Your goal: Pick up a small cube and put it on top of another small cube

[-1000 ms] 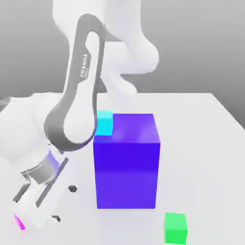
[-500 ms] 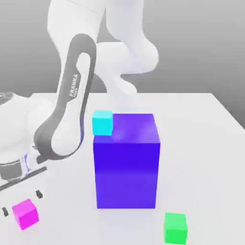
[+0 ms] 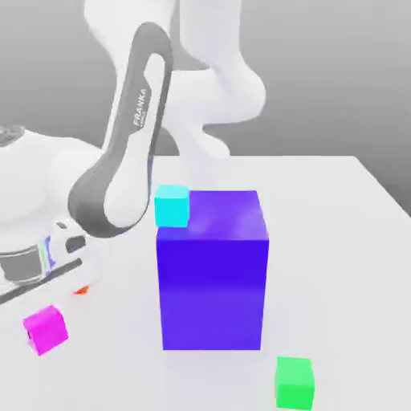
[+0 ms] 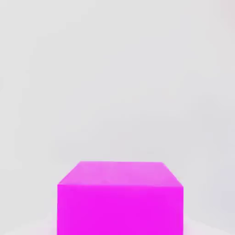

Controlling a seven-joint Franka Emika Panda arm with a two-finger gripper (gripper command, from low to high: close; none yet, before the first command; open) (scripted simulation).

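Observation:
The small magenta cube [image 3: 44, 330] is at the exterior view's lower left, just under my gripper's white hand [image 3: 28, 269], which leans in from the left edge. In the hand view the same magenta cube [image 4: 120, 197] sits close and centred, its upper face and one side face showing. My gripper is shut on this cube. The other small cube, bright green [image 3: 295, 383], rests on the white table [image 3: 345, 241] at the exterior view's lower right, far from the gripper.
A big blue-purple block [image 3: 213, 273] stands mid-table between the two small cubes. A cyan cube [image 3: 172, 205] sits against its upper left corner. A sliver of orange [image 3: 80, 290] peeks out beside the hand. The arm's grey link [image 3: 120, 160] rises behind.
The gripper has gone from open around the magenta cube to shut. The cube now sits higher in the exterior view, and the arm's link has moved up.

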